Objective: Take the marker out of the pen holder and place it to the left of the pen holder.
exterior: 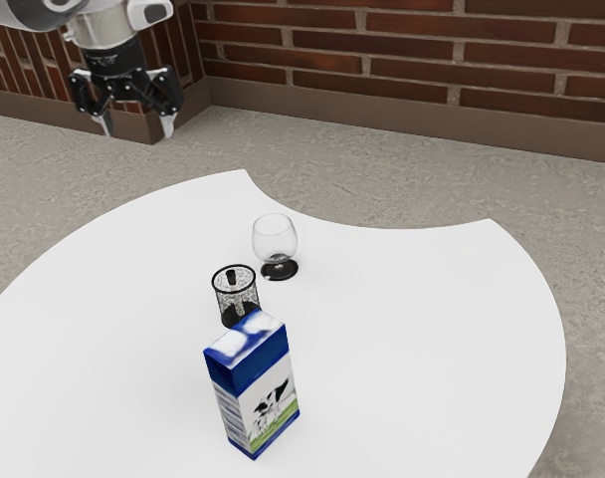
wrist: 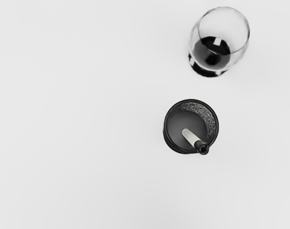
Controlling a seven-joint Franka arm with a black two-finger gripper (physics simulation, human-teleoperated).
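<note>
1. A plain brick-walled room; whether it belongs to a home, an office or a lab, I cannot tell.
2. The wall (exterior: 412, 50) is reddish-brown brick with pale mortar, turning a corner, with a flat brown baseboard (exterior: 382, 98) along its foot.
3. The floor (exterior: 382, 189) is mottled grey, like bare concrete or stone.
4. The white table (exterior: 412, 339) has a rounded edge with a curved notch.
5. Its things are mixed: a milk carton (exterior: 258, 383) and brandy glass (exterior: 275, 239) suggest a kitchen, a mesh pen holder (exterior: 249, 297) with a marker (wrist: 190, 137) a desk.
</note>
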